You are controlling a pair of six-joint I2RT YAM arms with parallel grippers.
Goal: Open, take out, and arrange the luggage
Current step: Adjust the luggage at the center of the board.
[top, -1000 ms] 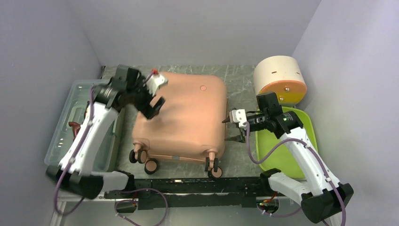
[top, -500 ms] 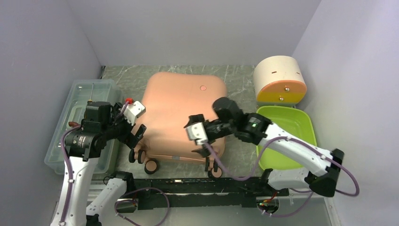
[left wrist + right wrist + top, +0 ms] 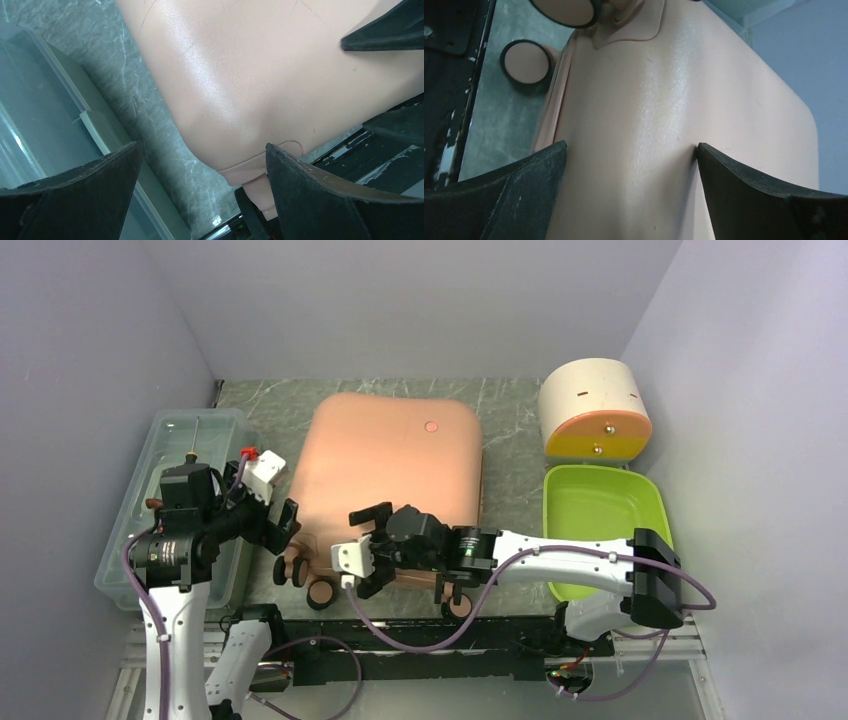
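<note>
The luggage (image 3: pixel 390 465), a salmon-pink hard-shell case, lies flat and closed in the middle of the table, its wheels (image 3: pixel 320 590) at the near edge. My left gripper (image 3: pixel 285 528) hovers open at its near left corner. In the left wrist view the luggage (image 3: pixel 240 75) corner lies between and beyond the spread fingers (image 3: pixel 320 200), with nothing held by the left gripper (image 3: pixel 202 150). My right gripper (image 3: pixel 357 553) reaches across the near edge, open. The right wrist view has the right gripper (image 3: pixel 631 147) spread wide against the shell (image 3: pixel 674 115), near a wheel (image 3: pixel 526 62).
A clear plastic bin (image 3: pixel 170 490) stands at the left, close to my left arm. A lime-green tray (image 3: pixel 600 510) sits at the right, with a cream and orange cylinder (image 3: pixel 595 410) behind it. Walls close in on three sides. A black rail (image 3: pixel 400 635) runs along the near edge.
My right arm swung left from the tray side across to the luggage's near edge, its jaws widening. My left arm drew back from the far left corner to the near left corner.
</note>
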